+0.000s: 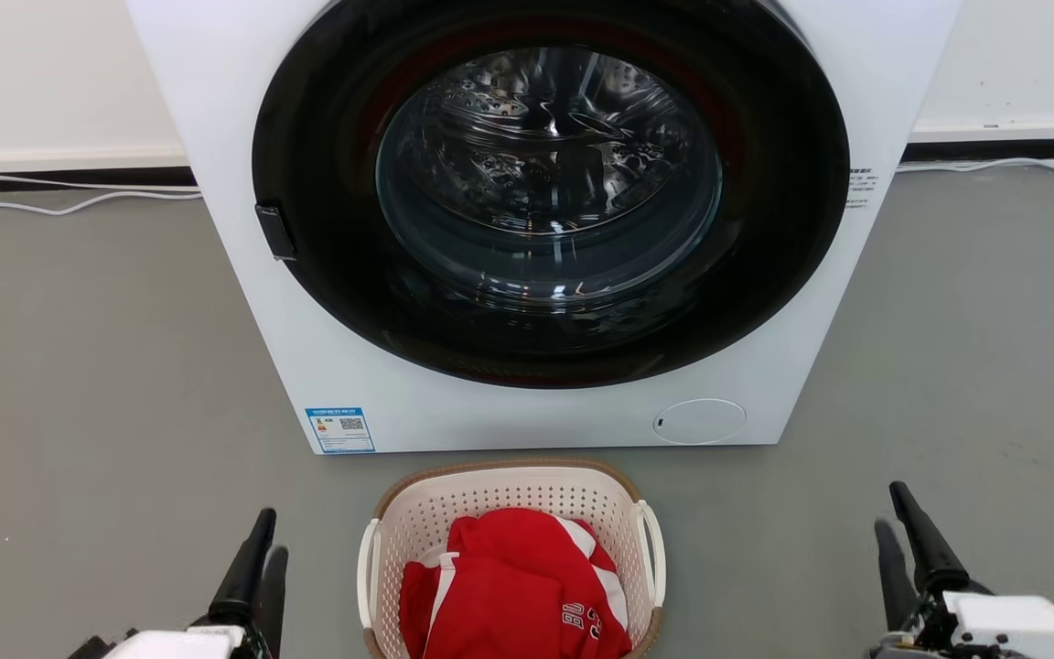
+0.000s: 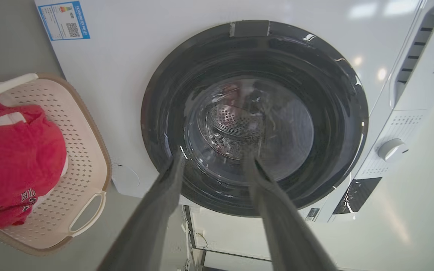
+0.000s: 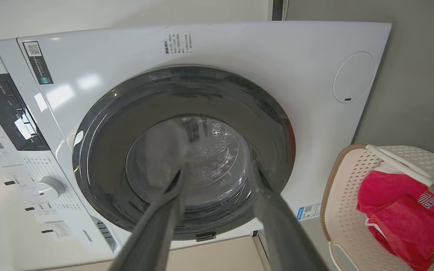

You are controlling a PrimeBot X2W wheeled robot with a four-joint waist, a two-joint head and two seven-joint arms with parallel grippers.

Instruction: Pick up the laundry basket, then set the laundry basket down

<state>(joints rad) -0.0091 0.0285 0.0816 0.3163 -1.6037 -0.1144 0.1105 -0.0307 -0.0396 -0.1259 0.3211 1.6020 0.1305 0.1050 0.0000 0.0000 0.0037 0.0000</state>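
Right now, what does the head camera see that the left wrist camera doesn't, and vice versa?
The head view adds the right gripper, open, right of the laundry basket. The left wrist view adds the control dial and dark display panel of the washing machine. Both share the left gripper, the basket with its red garment, the round door and the blue label.

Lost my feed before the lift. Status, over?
Tools open, empty: left tool left of the laundry basket, right tool right of it. Basket on floor before washing machine, red garment inside. Nothing between tools and handles.
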